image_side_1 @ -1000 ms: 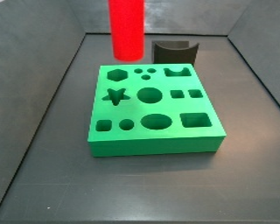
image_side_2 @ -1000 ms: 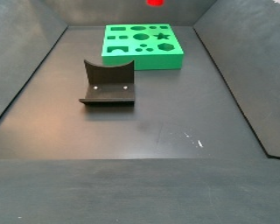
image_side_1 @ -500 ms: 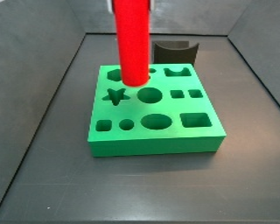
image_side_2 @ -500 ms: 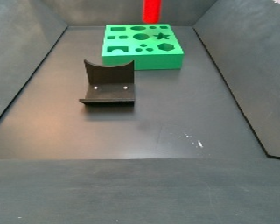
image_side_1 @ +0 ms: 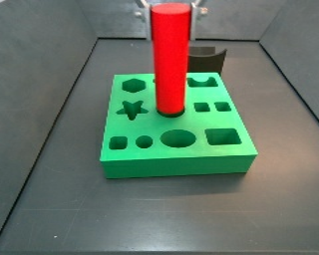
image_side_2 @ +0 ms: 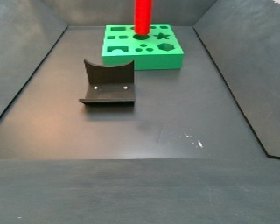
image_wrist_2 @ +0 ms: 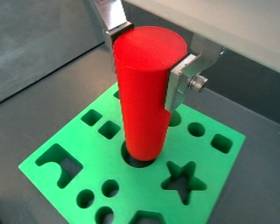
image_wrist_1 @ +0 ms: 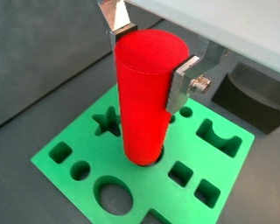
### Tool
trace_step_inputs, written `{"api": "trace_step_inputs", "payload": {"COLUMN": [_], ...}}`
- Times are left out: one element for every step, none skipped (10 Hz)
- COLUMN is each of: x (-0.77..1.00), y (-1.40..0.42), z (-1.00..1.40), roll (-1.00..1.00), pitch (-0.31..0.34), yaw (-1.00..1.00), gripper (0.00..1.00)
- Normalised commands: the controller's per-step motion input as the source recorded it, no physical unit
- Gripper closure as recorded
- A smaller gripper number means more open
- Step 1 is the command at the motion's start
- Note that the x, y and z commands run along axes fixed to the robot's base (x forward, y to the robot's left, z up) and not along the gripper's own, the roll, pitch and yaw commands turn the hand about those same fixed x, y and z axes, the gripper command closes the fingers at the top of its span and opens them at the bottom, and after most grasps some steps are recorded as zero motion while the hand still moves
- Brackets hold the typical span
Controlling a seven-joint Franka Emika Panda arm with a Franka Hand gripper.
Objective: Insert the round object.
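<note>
One second has been enough for the round object [image_side_1: 169, 60] to be brought from high above the far edge of the green block [image_side_1: 175, 159] down to the block's middle, where its lower end is now held just above the round hole; half a second ago it was seen still hanging higher above the block, upright as it is now. In both wrist views the gripper [image_wrist_1: 152, 52] is seen closed on the upper part of the cylinder, one silver finger [image_wrist_1: 185, 83] pressed flat against its side and the other at the opposite side near the top. The foot of the cylinder [image_wrist_2: 142, 156] is ringed by the hole's dark rim, so alignment is judged to be nearly achieved, but the insertion not yet begun. All of the cylinder's length is seen above the block. The fixture [image_side_2: 108, 84] stands well apart on the floor and is not involved. A straight downward push, then release, is judged to remain.
</note>
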Motion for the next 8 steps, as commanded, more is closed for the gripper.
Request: {"api": "trace_step_inputs", "payload": {"x": [0.34, 0.33, 0.29, 0.25, 0.00, -0.14, -0.24, -0.22], "y": [0.08, 0.09, 0.10, 0.12, 0.03, -0.03, -0.15, -0.19], "z": [-0.26, -0.25, -0.23, -0.23, -0.18, -0.08, -0.06, -0.01], "roll": [0.00, 0.00, 0.00, 0.00, 0.00, 0.00, 0.02, 0.08], "pitch": [0.000, 0.000, 0.003, 0.004, 0.000, 0.000, -0.007, 0.000], "yaw": [-0.11, -0.11, -0.11, -0.12, -0.09, 0.00, 0.00, 0.00], "gripper": [1.00, 1.00, 1.00, 1.00, 1.00, 1.00, 1.00, 1.00]}}
